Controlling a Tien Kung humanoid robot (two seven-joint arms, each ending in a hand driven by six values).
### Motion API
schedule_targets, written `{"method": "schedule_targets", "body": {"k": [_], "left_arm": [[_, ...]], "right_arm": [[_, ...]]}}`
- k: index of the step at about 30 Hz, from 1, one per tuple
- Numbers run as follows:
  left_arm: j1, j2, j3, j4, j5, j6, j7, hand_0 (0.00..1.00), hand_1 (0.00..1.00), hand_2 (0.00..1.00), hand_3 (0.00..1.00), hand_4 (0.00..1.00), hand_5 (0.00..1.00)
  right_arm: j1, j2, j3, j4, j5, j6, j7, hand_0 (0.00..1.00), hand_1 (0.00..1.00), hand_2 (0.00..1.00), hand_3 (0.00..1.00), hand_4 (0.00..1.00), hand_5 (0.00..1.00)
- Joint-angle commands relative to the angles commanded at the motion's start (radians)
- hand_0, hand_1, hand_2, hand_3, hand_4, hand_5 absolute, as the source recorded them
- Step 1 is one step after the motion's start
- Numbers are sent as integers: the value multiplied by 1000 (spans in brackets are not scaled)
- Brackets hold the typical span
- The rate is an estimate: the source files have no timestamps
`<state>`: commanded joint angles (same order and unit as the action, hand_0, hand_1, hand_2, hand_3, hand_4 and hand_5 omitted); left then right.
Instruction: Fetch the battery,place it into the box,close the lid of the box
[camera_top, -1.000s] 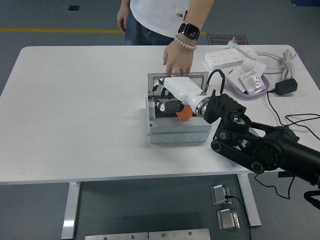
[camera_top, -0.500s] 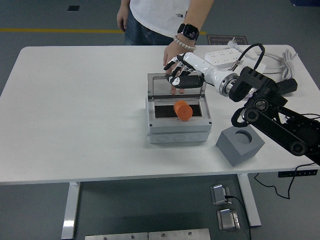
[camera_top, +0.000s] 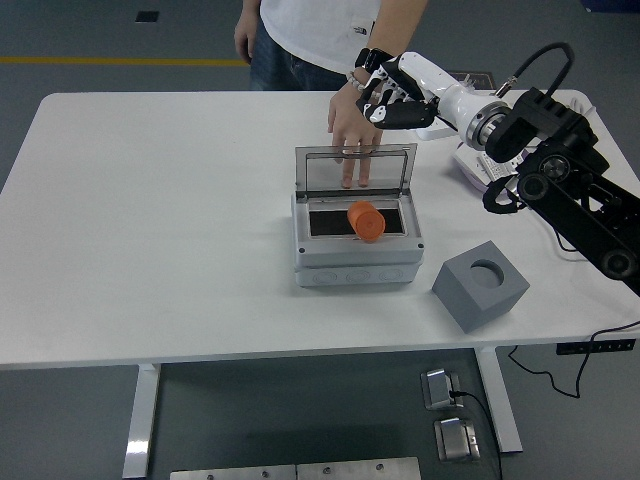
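An orange battery (camera_top: 366, 221) lies inside the grey box (camera_top: 355, 262) at the table's middle. The box's clear lid (camera_top: 355, 168) stands upright at its far edge. My right hand (camera_top: 392, 92) is raised above and behind the lid, fingers relaxed, holding nothing. A person's hand (camera_top: 352, 125) rests on the table behind the lid, seen partly through it. My left arm is out of view.
A grey block with a round hole (camera_top: 479, 286) stands right of the box. A white power strip (camera_top: 481, 163) and cables (camera_top: 583, 122) lie at the far right. The person (camera_top: 320, 35) stands at the far side.
My right hand let go of the battery in the box, then rose up and back past the lid. The lid has stayed upright. The grey block came into view.
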<state>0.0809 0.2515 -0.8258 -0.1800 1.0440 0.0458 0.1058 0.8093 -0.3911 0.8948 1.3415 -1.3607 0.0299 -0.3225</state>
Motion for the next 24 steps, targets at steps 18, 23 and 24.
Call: {"method": "schedule_targets", "body": {"k": [18, 23, 24], "left_arm": [[-3, -2, 6, 0, -4, 0, -2, 405, 560, 516, 502, 2, 2], [-3, -4, 6, 0, -6, 1, -2, 405, 559, 515, 502, 2, 2], [-3, -4, 6, 0, -6, 1, -3, 405, 559, 515, 502, 2, 2]], "right_arm": [[-15, 41, 64, -181, -30, -221, 155, 266, 289, 355, 416, 585, 201], [-60, 36, 109, -118, -116, -153, 76, 280, 304, 372, 431, 607, 194], [-69, 34, 121, -103, -137, -131, 54, 280, 304, 372, 431, 607, 194]]}}
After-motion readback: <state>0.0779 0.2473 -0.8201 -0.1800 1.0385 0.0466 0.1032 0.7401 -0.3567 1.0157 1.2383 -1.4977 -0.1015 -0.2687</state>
